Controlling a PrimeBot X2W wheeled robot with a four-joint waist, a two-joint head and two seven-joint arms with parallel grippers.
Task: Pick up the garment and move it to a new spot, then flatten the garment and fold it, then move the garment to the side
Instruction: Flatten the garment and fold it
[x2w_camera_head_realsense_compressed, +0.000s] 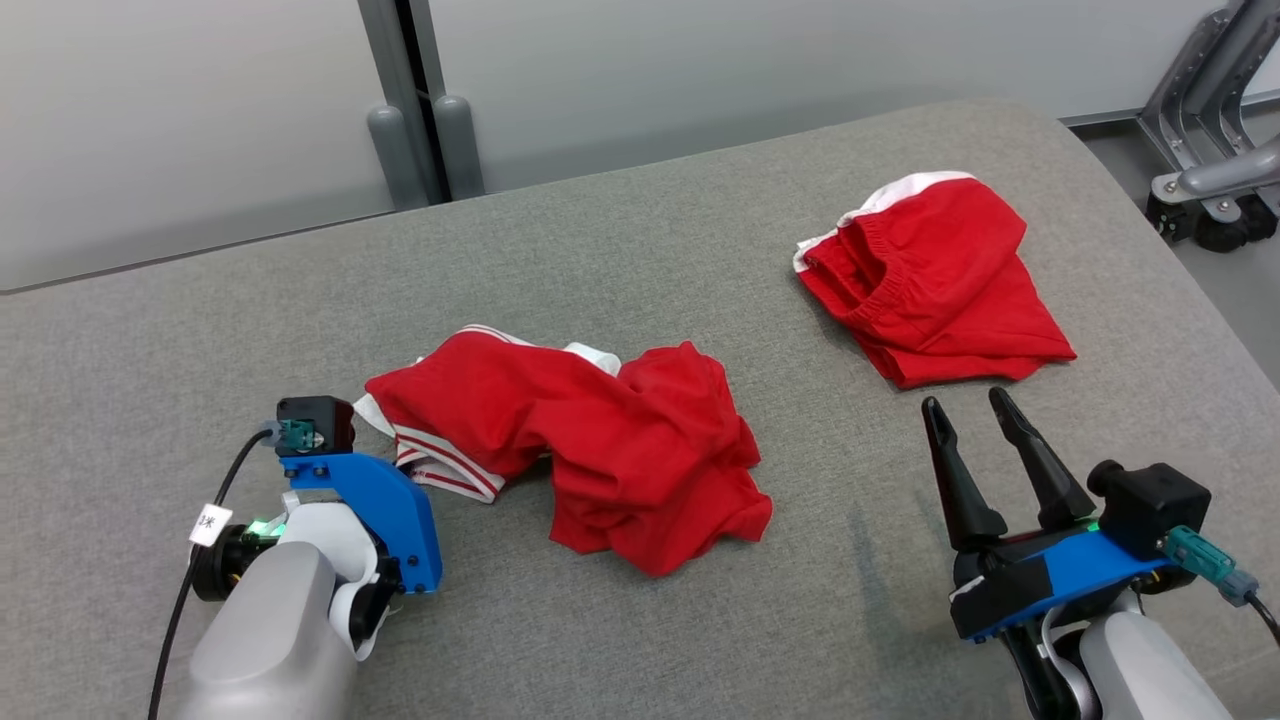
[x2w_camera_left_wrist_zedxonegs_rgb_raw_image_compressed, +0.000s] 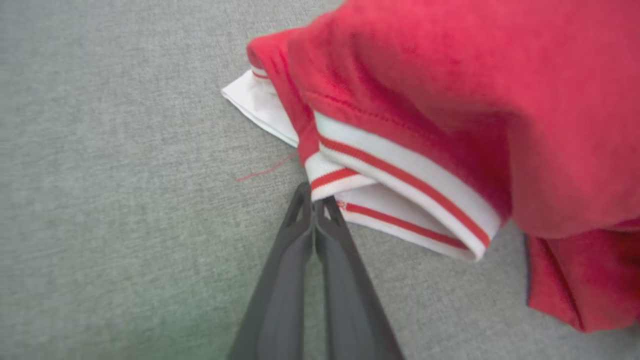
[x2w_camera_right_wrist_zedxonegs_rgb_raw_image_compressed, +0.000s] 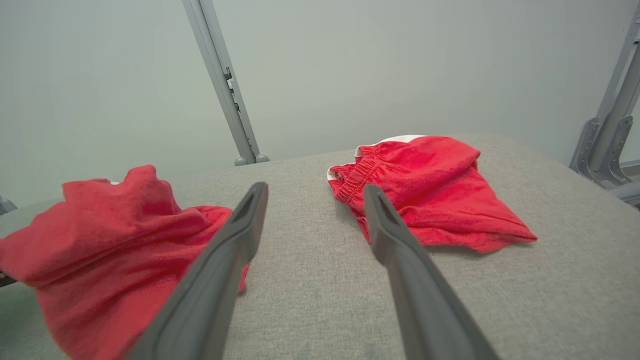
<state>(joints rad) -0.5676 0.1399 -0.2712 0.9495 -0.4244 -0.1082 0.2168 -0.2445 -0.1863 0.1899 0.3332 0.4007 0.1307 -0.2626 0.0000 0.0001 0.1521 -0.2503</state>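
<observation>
The crumpled red garment lies centre-left in the head view, on the grey desk. The left pincer is pinched narrow on its striped hem. At lower right, the right pincer stands wide, just below the folded red shorts.

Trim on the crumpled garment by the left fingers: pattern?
White trim, thin red stripes; clearest in left wrist view.

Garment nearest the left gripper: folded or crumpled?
Crumpled. The red garment lies in a bunched heap with deep wrinkles on the grey surface, its striped cuff sticking out at one end.
</observation>
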